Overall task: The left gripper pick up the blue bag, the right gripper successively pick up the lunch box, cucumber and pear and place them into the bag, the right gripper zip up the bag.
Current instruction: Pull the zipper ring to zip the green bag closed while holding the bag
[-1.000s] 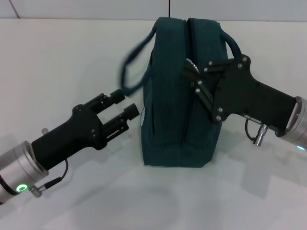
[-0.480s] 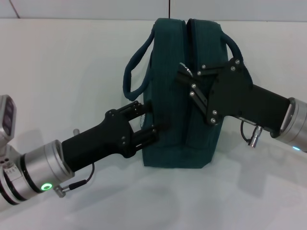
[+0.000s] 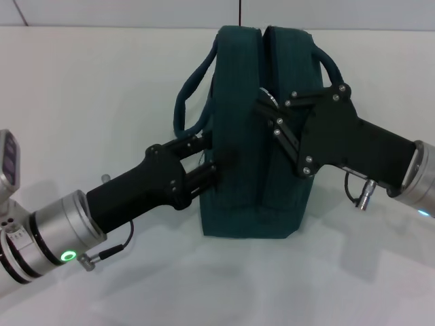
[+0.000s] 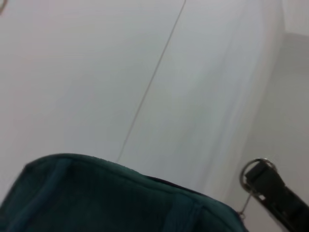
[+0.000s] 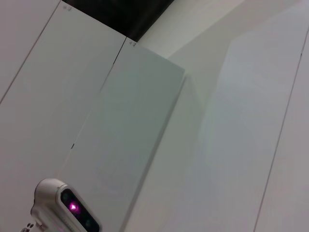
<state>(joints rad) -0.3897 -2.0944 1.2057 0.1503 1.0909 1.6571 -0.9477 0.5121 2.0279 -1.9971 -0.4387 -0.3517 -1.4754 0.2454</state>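
Observation:
The blue bag (image 3: 251, 149) stands upright at the middle of the white table, and its top edge shows in the left wrist view (image 4: 96, 198). My left gripper (image 3: 202, 161) reaches in from the lower left, fingers spread, tips against the bag's left side below the drooping handle (image 3: 192, 95). My right gripper (image 3: 264, 103) comes from the right and is shut at the zipper line on the bag's top. A metal zipper pull (image 4: 257, 168) sits at its fingertips. The lunch box, cucumber and pear are out of view.
The white table (image 3: 102, 75) stretches around the bag, with a wall seam behind it. The right wrist view holds white wall panels and a grey device with a pink light (image 5: 65, 208).
My left gripper has advanced from the left until its fingers touch the bag's side. The left handle has stopped swinging. The right gripper stays at the zipper, shifted only slightly.

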